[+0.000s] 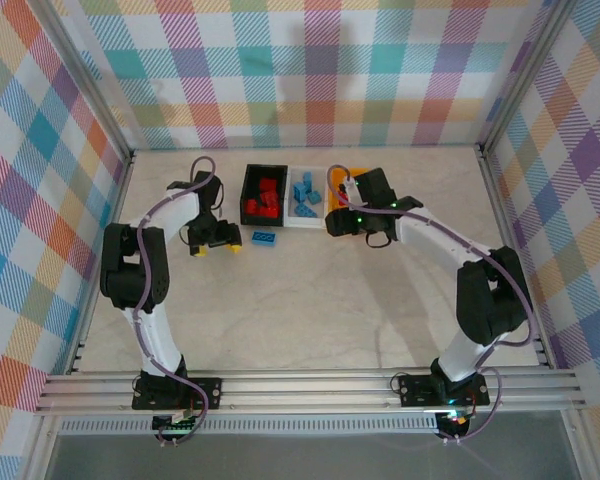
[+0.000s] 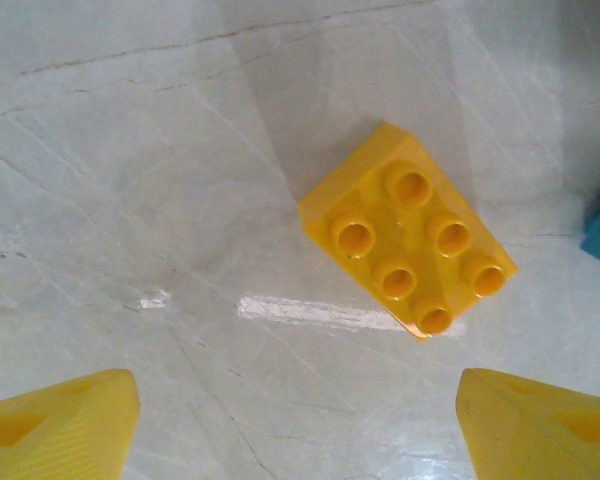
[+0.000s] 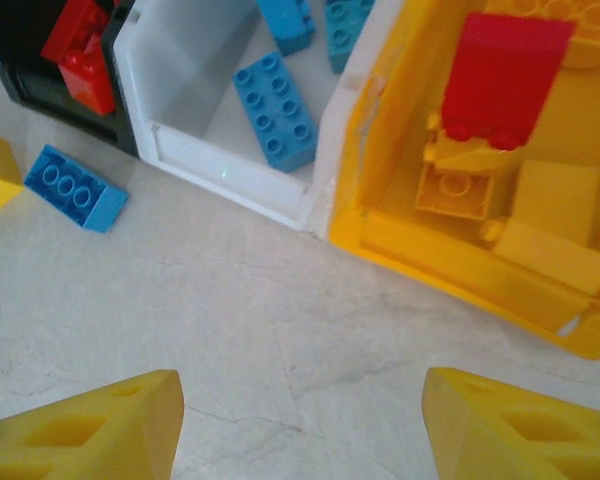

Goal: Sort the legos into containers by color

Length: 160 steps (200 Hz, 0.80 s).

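A yellow lego (image 2: 408, 235) lies studs-up on the table, just ahead of my left gripper (image 2: 298, 430), which is open and holds nothing. Next to it lies a loose blue lego (image 1: 264, 238). The three containers stand in a row. The black one (image 1: 246, 195) holds red legos, the white one (image 1: 303, 224) blue legos (image 3: 275, 110). The yellow-orange one (image 3: 380, 230) holds yellow legos and one red lego (image 3: 502, 75). My right gripper (image 3: 300, 425) hangs open over bare table just in front of the white and yellow-orange containers.
The right arm (image 1: 430, 235) reaches across the front of the yellow-orange container and hides part of it from above. Checked walls (image 1: 310, 70) close in the table at the back and sides. Bare tabletop (image 1: 310, 310) lies between the containers and the arm bases.
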Each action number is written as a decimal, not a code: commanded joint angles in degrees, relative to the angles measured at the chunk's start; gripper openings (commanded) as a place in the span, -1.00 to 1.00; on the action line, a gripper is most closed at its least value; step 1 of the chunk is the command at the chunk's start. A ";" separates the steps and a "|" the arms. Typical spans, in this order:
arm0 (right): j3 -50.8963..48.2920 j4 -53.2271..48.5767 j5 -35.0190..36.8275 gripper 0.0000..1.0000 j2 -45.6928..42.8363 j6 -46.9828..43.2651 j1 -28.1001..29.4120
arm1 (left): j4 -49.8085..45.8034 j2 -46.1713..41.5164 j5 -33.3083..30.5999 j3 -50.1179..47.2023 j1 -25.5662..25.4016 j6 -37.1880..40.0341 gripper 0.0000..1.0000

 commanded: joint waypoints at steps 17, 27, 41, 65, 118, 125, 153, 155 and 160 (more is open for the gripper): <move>1.86 0.06 -0.50 0.30 1.08 0.96 1.80 | -1.49 -0.82 2.66 1.84 0.50 1.92 0.83; 1.47 0.04 -0.51 0.30 1.05 1.17 1.99 | -0.95 -0.63 3.95 2.14 0.53 1.00 0.84; 0.95 0.24 -0.56 0.30 0.96 1.57 2.11 | -0.10 0.02 5.33 2.43 0.50 -0.77 0.86; -0.26 0.68 -0.82 0.30 0.49 2.14 2.18 | 0.83 2.13 5.39 3.49 0.43 -3.37 0.86; -0.89 0.31 -0.90 0.30 0.08 1.74 2.20 | -0.98 7.39 2.23 7.38 0.47 -6.07 0.80; -0.88 0.38 -1.02 0.30 0.07 1.71 2.09 | -0.98 7.86 2.05 7.53 0.49 -6.53 0.80; -0.84 0.58 -1.89 0.30 0.24 2.22 2.20 | -1.29 9.63 0.75 8.01 0.52 -8.38 0.68; -0.88 0.59 -1.91 0.30 0.25 2.30 2.18 | -1.30 9.76 0.74 8.08 0.54 -8.44 0.67; -0.83 0.66 -2.08 0.30 0.23 2.49 2.25 | -1.40 10.06 0.65 8.26 0.48 -8.56 0.61</move>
